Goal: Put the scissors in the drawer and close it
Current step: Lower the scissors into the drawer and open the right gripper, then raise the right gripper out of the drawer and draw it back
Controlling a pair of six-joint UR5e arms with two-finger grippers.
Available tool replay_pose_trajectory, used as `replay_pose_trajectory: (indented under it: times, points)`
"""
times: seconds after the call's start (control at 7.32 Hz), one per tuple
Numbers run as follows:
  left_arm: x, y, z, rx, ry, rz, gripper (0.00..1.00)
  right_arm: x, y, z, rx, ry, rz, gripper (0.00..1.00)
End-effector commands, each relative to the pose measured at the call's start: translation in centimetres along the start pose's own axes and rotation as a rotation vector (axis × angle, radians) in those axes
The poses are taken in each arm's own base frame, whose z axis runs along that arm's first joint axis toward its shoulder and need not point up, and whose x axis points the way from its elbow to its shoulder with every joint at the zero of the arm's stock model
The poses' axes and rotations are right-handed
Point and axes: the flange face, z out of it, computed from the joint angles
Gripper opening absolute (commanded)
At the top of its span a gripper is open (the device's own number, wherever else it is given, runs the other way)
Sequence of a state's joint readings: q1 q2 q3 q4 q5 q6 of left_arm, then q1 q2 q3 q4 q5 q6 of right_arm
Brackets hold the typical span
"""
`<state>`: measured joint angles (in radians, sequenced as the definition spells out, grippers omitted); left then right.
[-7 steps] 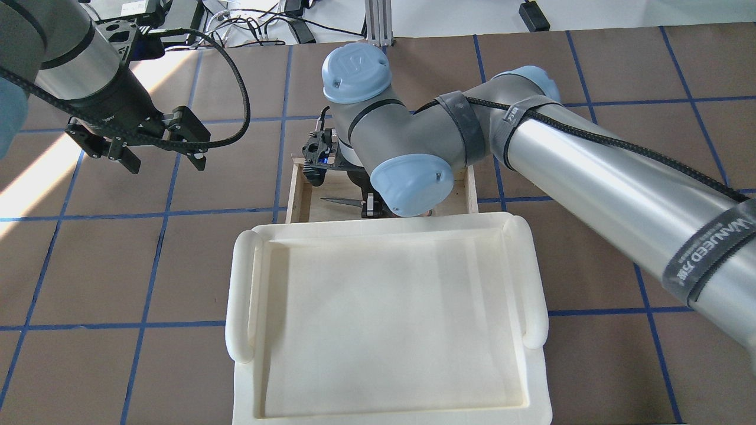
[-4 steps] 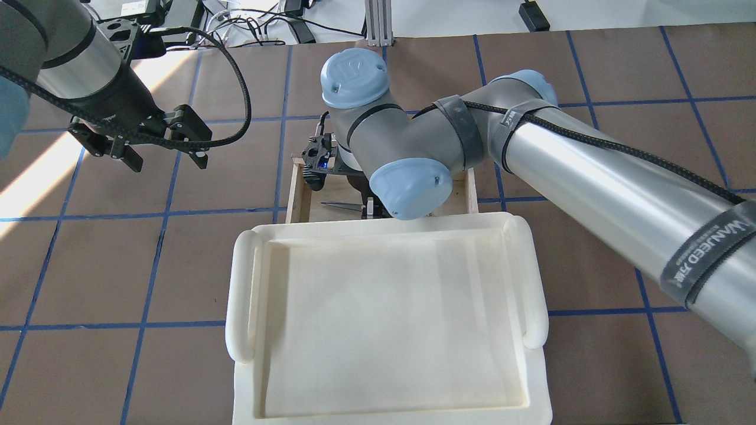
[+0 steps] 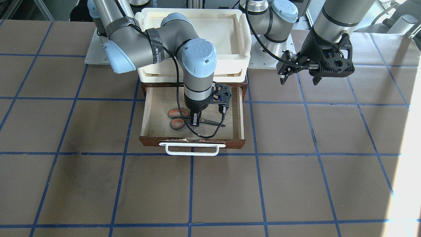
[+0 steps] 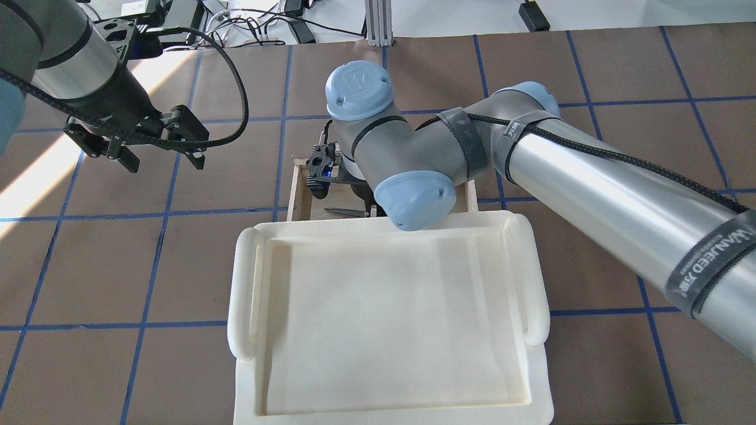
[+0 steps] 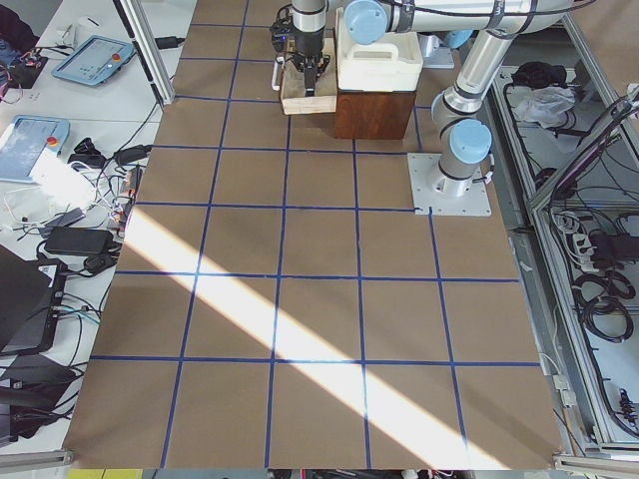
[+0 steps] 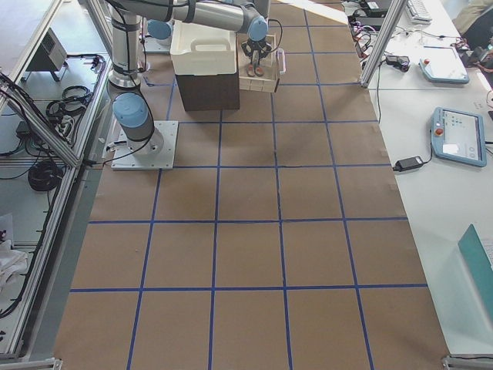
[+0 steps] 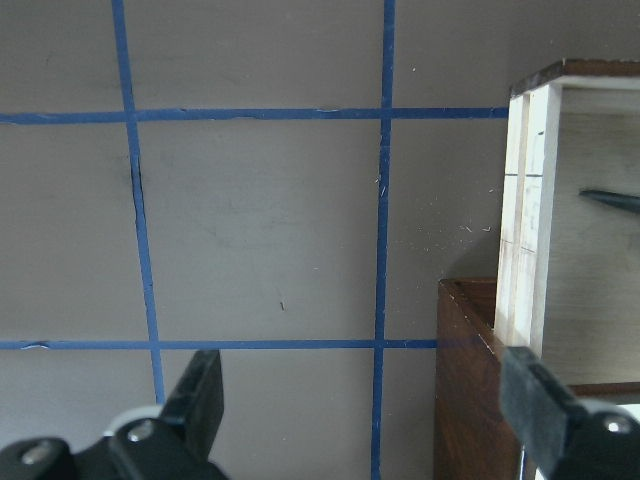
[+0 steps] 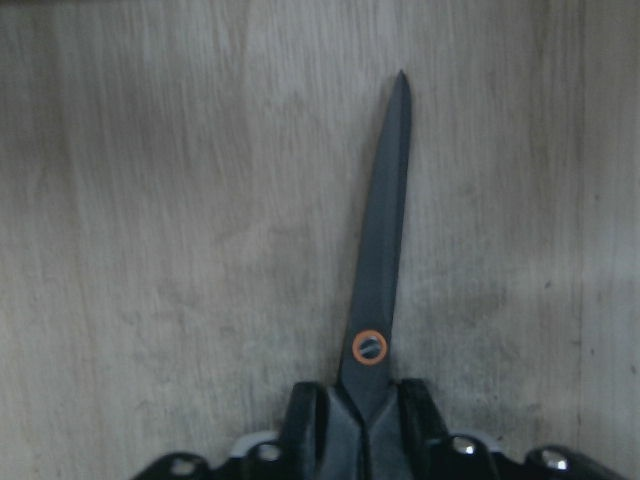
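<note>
The drawer [image 3: 158, 141] stands pulled open under a dark cabinet, its white bar handle [image 3: 192, 149] in front. The scissors [image 3: 177, 119] are inside it, orange-red handles on the view's left, dark blades [image 4: 345, 211] pointing the other way. My right gripper [image 3: 195, 122] reaches down into the drawer and is shut on the scissors near the pivot. In the right wrist view the blade [image 8: 385, 220] lies just over the pale drawer floor [image 8: 180, 200]. My left gripper [image 4: 162, 160] is open and empty, hovering over the table beside the drawer's side wall [image 7: 525, 200].
A cream-white plastic tray [image 4: 242, 295] sits on top of the dark cabinet [image 7: 470, 380], behind the open drawer. My right arm's elbow [image 4: 413, 198] hides most of the drawer from overhead. Brown table with blue grid lines surrounds the cabinet.
My right gripper has moved the scissors slightly lower and closer to the tray edge inside the drawer. My left arm has barely moved.
</note>
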<state>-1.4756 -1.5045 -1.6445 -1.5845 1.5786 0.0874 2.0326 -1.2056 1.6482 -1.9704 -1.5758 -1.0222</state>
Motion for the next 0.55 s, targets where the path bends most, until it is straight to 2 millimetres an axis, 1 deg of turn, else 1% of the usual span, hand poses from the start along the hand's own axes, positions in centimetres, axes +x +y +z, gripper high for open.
replay_pose_trajectory:
  times: [0.0, 0.14, 0.41]
  points:
    - [0.0, 0.1, 0.0, -0.002, -0.003, 0.0, 1.0, 0.3, -0.2, -1.0, 0.013, 0.021, 0.007, 0.99]
    - [0.0, 0.0, -0.1, 0.002, -0.003, 0.002, 1.0, 0.6, -0.1, -2.1, 0.012, 0.045, 0.009, 1.0]
    - [-0.3, -0.2, -0.1, 0.004, -0.002, -0.004, 1.0, 0.8, 0.6, -5.9, 0.029, 0.054, 0.018, 1.0]
